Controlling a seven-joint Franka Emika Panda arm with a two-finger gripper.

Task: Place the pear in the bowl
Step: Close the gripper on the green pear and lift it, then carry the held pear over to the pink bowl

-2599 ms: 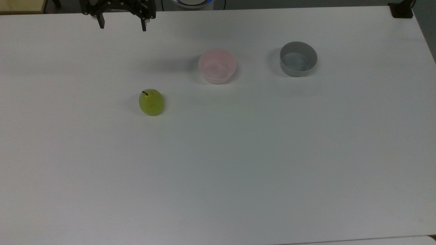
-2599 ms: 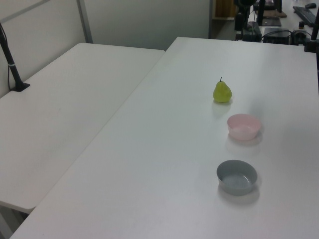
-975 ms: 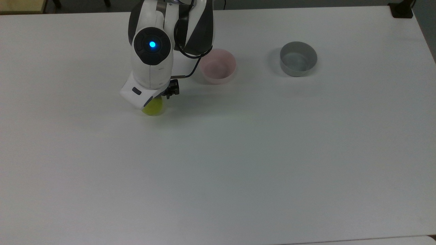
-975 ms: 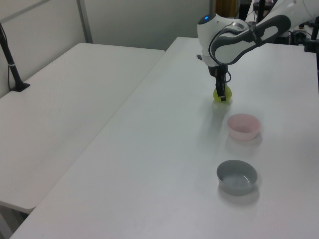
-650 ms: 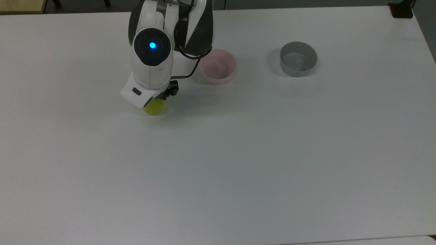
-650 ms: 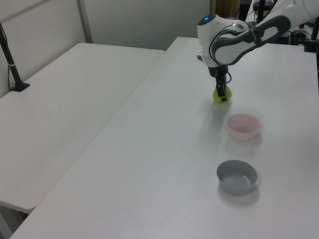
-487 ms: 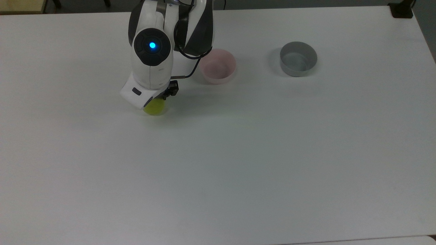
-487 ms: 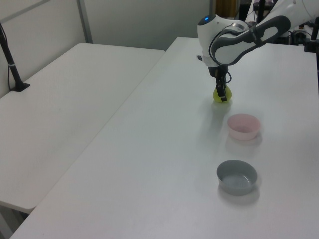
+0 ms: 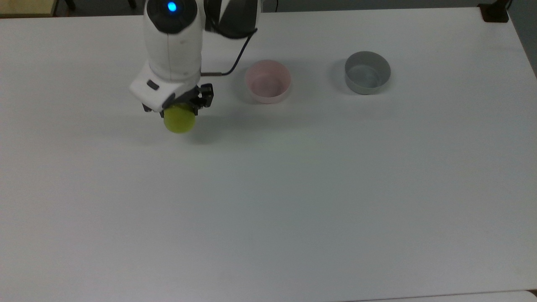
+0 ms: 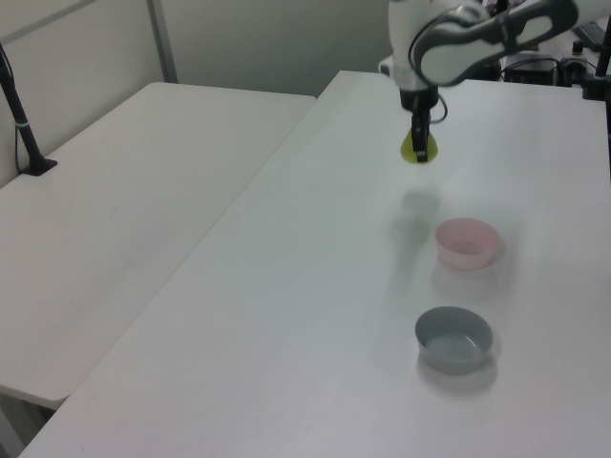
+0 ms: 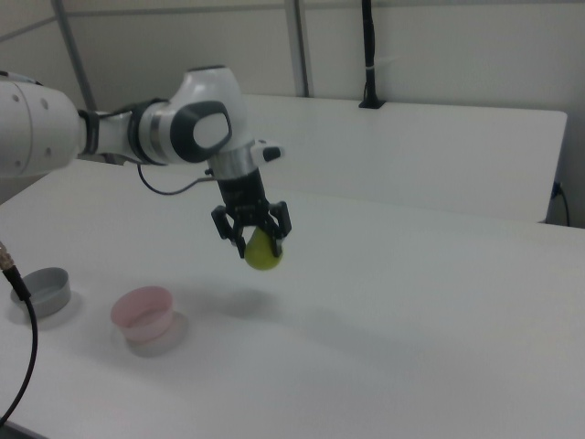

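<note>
You have the pear (image 11: pixel 263 251) clenched in the fingers (image 11: pixel 277 240) around its wide body, clear of the surface (image 11: pixel 411 311); judge it light, smooth, slippery.

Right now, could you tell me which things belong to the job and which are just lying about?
Job:
- pear, held off the table in the gripper
- pink bowl, empty

Lying about:
- grey bowl, empty

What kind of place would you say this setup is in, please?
Probably a robotics lab or office: plain white tables, a partition wall behind them, a camera pole clamped to the next table, and an arm carrying a pear.
</note>
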